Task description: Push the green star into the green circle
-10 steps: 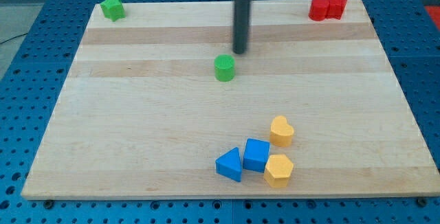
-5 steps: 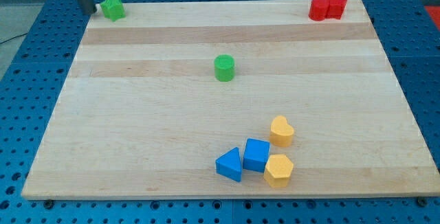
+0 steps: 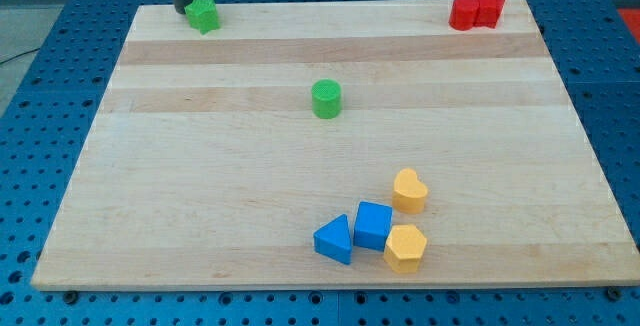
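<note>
The green star [image 3: 204, 14] lies near the board's top edge, left of centre. My tip [image 3: 184, 10] stands right against its left side, at the board's top edge. The green circle [image 3: 326, 98] sits upright near the middle of the board, well to the right of and below the star.
Two red blocks [image 3: 476, 11] touch each other at the top right corner. At the bottom, a blue triangle [image 3: 334, 239], a blue cube [image 3: 373, 225], a yellow hexagon [image 3: 405, 247] and a yellow heart [image 3: 409, 190] cluster together. The wooden board [image 3: 200, 186] lies on a blue pegboard.
My tip went from beside the green circle to the top left, then pushed the green star to the right along the top edge. The other blocks have not moved.
</note>
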You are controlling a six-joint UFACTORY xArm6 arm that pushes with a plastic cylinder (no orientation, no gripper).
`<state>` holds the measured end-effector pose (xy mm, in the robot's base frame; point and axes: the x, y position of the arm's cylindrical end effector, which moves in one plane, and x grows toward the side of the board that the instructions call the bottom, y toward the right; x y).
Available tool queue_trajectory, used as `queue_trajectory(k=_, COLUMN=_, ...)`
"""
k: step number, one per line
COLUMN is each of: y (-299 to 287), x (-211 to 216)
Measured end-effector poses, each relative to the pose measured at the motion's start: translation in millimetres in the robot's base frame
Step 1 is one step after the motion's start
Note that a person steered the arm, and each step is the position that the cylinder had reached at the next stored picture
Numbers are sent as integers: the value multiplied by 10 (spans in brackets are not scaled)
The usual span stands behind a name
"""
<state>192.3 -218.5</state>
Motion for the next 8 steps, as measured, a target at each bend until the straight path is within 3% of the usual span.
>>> queue_trajectory(k=1, y=225, x=93)
queue_trajectory(k=3, y=781, x=975)
queue_trajectory(k=5, y=1391, x=1469)
queue_trajectory(k=8, y=1438, x=1540)
